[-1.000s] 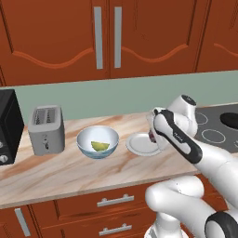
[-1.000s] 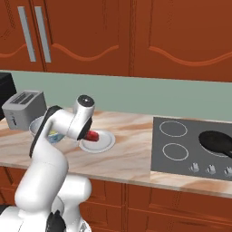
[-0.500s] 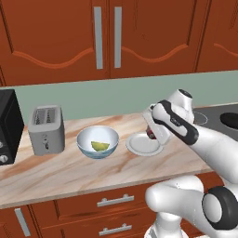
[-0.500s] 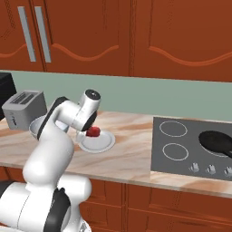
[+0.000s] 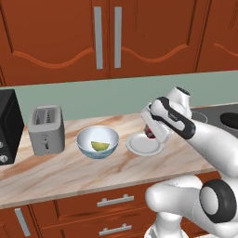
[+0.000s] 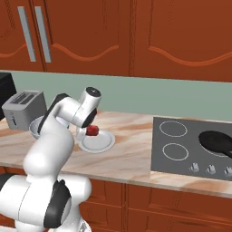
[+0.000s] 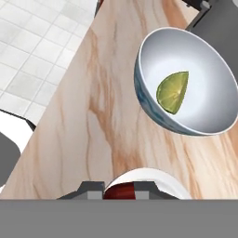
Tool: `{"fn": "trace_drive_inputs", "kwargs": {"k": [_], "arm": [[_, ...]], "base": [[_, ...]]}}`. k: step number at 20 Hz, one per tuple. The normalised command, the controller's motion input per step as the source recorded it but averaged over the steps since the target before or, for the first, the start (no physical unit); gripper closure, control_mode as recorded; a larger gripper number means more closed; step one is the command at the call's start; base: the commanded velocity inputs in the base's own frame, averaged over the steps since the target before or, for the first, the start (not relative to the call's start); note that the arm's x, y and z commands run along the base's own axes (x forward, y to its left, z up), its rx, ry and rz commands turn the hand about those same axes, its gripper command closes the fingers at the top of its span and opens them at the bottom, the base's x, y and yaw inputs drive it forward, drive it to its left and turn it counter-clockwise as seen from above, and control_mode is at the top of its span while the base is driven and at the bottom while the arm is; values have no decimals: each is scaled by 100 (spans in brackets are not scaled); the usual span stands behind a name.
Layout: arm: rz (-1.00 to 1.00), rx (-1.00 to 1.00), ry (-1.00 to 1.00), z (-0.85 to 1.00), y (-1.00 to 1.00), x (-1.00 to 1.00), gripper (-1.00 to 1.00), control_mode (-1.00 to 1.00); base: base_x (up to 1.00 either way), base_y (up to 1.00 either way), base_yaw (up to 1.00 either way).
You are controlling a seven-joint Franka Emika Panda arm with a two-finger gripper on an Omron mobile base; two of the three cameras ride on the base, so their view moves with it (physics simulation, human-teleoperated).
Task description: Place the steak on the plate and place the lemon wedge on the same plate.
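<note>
Claw [image 6: 89,131] grips steak [image 6: 92,131] above plate [image 6: 100,144], mid-tabletop; early release near the rim risks steak sliding off.

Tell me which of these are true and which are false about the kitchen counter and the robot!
1. The small yellow-green lemon wedge lies in the pale blue glassy bowl. True.
2. The pincer holds the red raw steak over the round white plate. True.
3. The silver toaster stands between the bowl and the plate. False: it stands on the bowl's other side, away from the plate.
4. The black frying pan sits on the marble counter. False: it sits on the stovetop.
</note>
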Motion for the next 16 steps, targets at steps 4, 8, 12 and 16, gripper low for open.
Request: {"fn": "trace_drive_inputs", "kwargs": {"k": [4, 8, 12, 16], "arm": [[0, 0, 0, -11, 13, 0, 100, -100], [0, 0, 0, -20, 6, 0, 100, -100], [0, 1, 0, -23, 0, -3, 100, -100], [0, 0, 0, -19, 0, 0, 100, -100]], "base": [[0, 0, 0], [0, 0, 0], [0, 0, 0], [0, 0, 0]]}}
